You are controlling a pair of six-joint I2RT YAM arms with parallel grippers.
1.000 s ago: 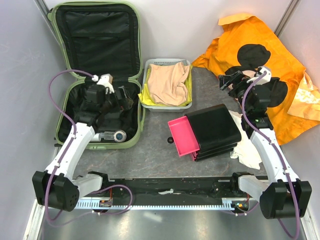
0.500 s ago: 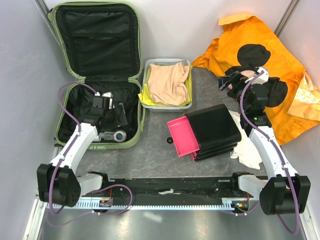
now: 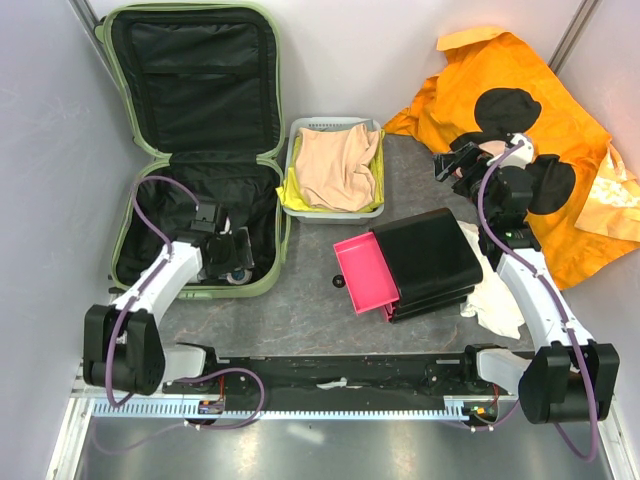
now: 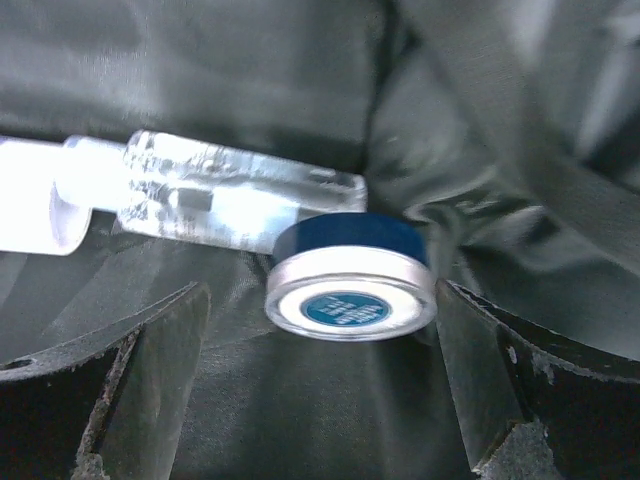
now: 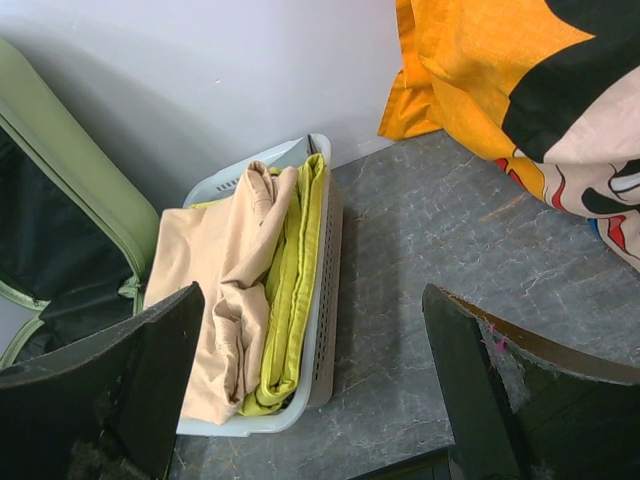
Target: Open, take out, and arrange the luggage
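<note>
On my feed the luggage (image 3: pixel 195 90), pale green hard shell with black lining, sits wide open just left of the mesh basket (image 3: pixel 335 213), lid standing up, base lying flat.

the jar (image 4: pixel 350 292) label is too blurred to read; the clear bottle (image 4: pixel 240 198) is cropped.

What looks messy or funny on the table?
The black box sits crooked, its pink drawer pulled out, with a white cloth bunched beside it. The orange sheet lies crumpled in the far right corner.
</note>
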